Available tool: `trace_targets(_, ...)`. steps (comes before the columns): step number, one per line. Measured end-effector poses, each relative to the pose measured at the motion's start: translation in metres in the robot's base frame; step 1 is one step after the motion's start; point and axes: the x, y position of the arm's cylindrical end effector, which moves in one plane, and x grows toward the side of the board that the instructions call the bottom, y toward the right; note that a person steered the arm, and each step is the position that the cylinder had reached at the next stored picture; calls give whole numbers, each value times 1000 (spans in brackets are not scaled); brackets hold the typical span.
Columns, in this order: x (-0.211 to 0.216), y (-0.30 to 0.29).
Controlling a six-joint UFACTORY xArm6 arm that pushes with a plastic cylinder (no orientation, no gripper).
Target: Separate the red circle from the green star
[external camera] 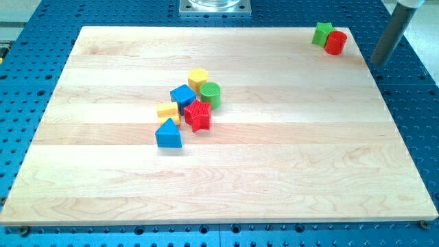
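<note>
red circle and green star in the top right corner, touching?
Touching. The camera view shows the red circle pressed against the green star, no board visible between them.

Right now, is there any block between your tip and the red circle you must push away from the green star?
No. My tip is off the board's right edge, and the red circle lies to its left with bare wood between. The green star touches the circle on its far, upper-left side.
</note>
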Motion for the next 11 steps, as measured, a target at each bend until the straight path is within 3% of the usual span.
trace_targets(1,-49,-18)
trace_targets(2,-56,-70)
trace_targets(4,57,-249)
trace_targets(6,-4,-235)
trace_targets(8,20,-173)
trace_targets(9,51,-186)
trace_targets(11,32,-176)
